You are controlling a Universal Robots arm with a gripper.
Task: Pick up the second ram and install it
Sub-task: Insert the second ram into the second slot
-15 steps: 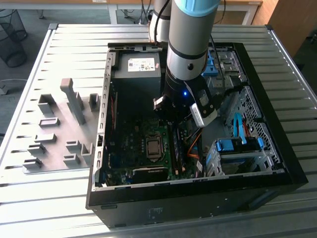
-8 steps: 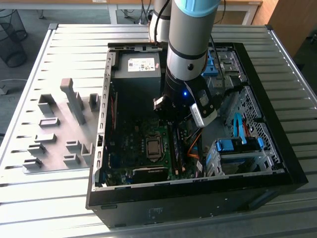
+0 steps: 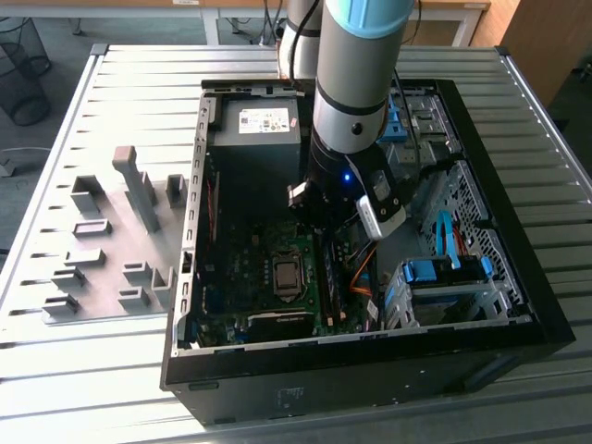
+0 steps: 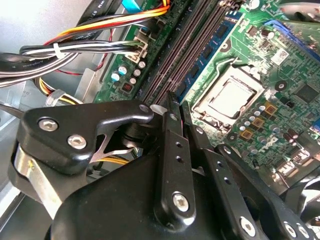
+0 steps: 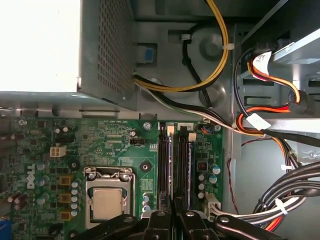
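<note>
Where the two memory slots run side by side on the motherboard, the second ram stands on edge in the slot nearer the processor socket, its long side in line with the slot and a pale latch at its far end; whether it is pressed fully home cannot be told. In the exterior view the same stick shows as a dark upright strip just to the exterior view's right of the socket. The gripper hangs directly over the slots, close above the stick, and whether it is clenched on the stick or released cannot be told from any view. Another stick sits in a slot farther from the socket. Beyond the slots, bundled black, yellow and orange cables run along the case wall. The power supply fills the far corner of the open computer case, and bright blue drive-bay clips sit at the exterior view's right. Outside the case, at the exterior view's left, grey holder blocks stand on the ribbed metal worktop.
</note>
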